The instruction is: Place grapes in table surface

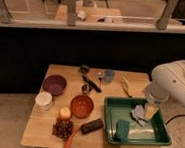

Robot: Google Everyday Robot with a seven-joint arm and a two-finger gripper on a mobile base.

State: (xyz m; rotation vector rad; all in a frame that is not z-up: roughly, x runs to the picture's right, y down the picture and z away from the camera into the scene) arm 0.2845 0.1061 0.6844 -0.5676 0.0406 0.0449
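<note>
step: reaching, no grasp yet | grapes (63,129) on counter (39,131), front-left, near orange bowl (81,106) | gripper (147,111) above green tray (138,142), opening cannot tell | next: cross over to grapes

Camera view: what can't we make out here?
- Gripper, over the tray's back right: blends into the blurred items below it.
- Arm: cut off by the right edge.
- Dark items at the table's back: too small to identify.
- Grapes: can't tell if they touch the yellow fruit behind them.
</note>
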